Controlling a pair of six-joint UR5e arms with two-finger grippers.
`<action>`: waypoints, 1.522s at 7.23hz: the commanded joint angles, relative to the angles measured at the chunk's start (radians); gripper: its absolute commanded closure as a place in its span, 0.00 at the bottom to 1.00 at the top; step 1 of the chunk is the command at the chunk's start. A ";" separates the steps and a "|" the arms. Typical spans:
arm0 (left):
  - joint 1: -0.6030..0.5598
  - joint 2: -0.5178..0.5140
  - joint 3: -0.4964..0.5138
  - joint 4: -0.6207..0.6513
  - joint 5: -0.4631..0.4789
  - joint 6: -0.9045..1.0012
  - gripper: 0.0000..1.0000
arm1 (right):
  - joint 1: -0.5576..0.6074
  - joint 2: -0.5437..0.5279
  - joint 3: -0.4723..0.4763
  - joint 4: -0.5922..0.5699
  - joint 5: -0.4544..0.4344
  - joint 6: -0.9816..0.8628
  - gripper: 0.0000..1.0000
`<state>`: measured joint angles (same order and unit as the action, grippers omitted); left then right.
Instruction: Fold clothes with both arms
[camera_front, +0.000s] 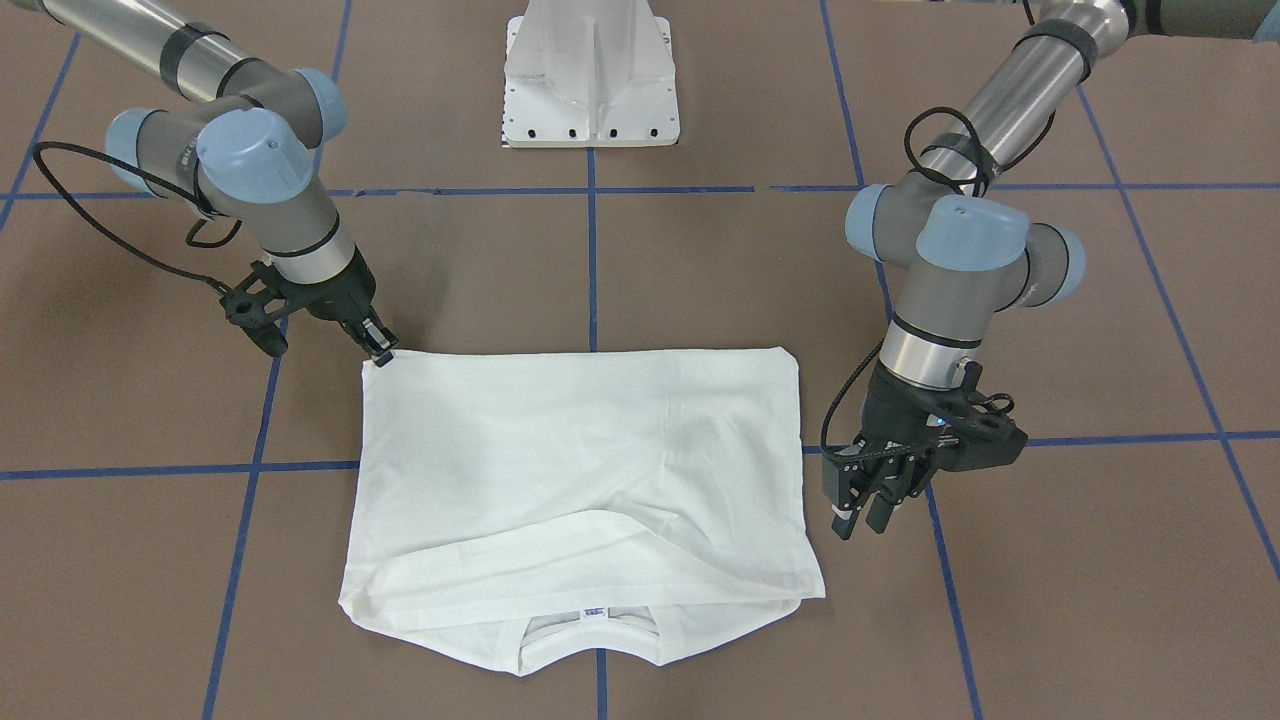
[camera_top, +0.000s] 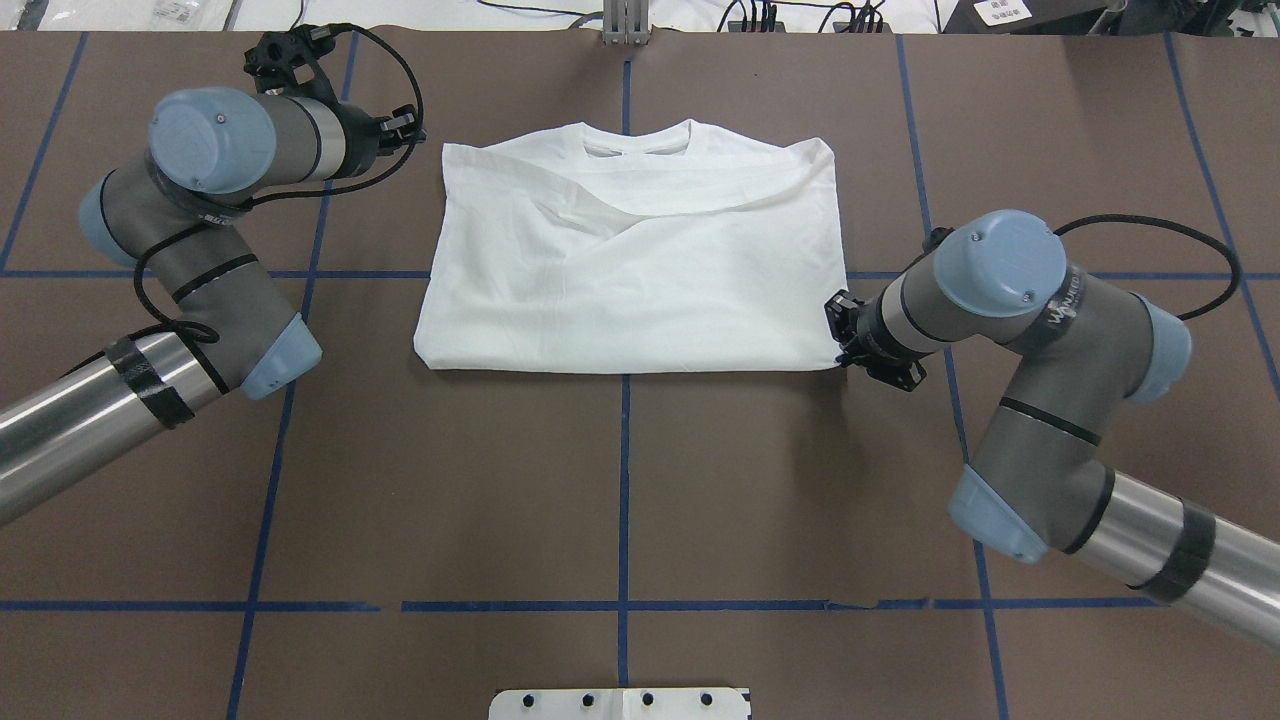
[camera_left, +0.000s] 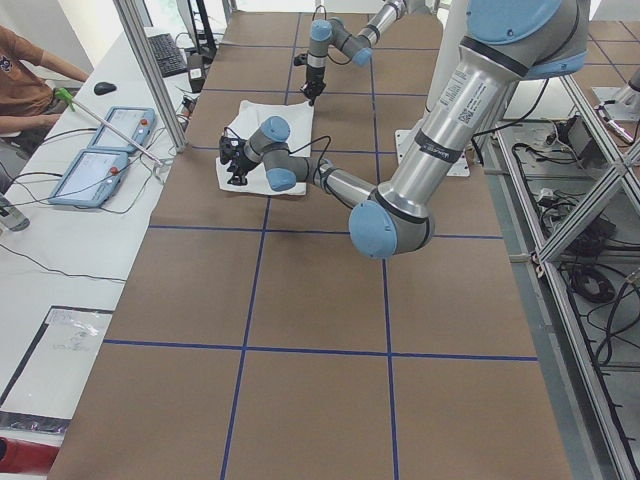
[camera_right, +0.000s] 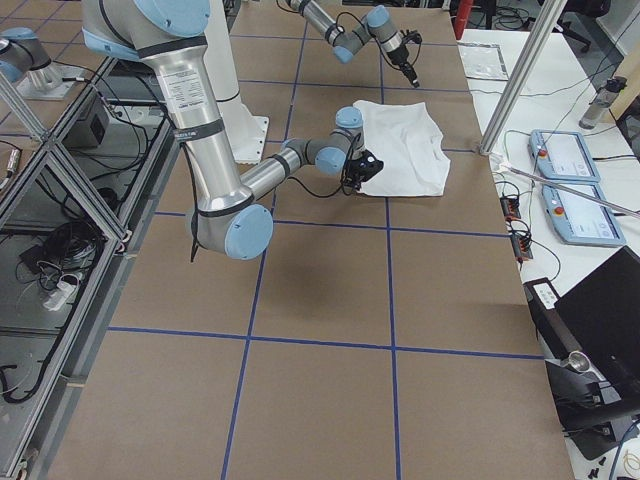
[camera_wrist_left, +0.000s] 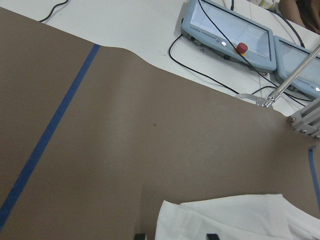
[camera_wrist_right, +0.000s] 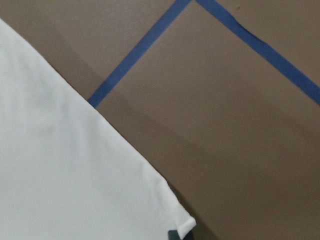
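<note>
Now I'm watching the T-shirt (camera_top: 640, 290) lying left-to-right, collar (camera_top: 640, 135) pointing far; left gripper (camera_front: 866, 512) gaping, empty; right gripper (camera_front: 379, 352) touching its corner, hold unclear.

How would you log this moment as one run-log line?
task: fold T-shirt | state: folded, flat, collar showing | left gripper: open, by collar-side corner | right gripper: shut on T-shirt corner

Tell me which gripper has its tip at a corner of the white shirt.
The right gripper: its shut tip is on the T-shirt's corner. The left gripper hangs open, beside the shirt's edge.
</note>
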<state>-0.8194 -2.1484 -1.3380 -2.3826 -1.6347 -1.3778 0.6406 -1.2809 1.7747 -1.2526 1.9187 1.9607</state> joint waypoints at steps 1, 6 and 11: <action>0.000 0.055 -0.128 0.009 -0.087 -0.009 0.50 | -0.056 -0.223 0.256 -0.005 0.093 0.015 1.00; 0.041 0.242 -0.476 0.022 -0.324 -0.213 0.00 | -0.513 -0.440 0.496 -0.005 0.117 0.222 0.77; 0.357 0.237 -0.476 0.137 -0.275 -0.524 0.03 | -0.085 -0.189 0.310 0.001 0.102 0.026 0.00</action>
<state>-0.5374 -1.9004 -1.8508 -2.2649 -1.9327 -1.8560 0.3675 -1.6183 2.2096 -1.2542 2.0208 2.1489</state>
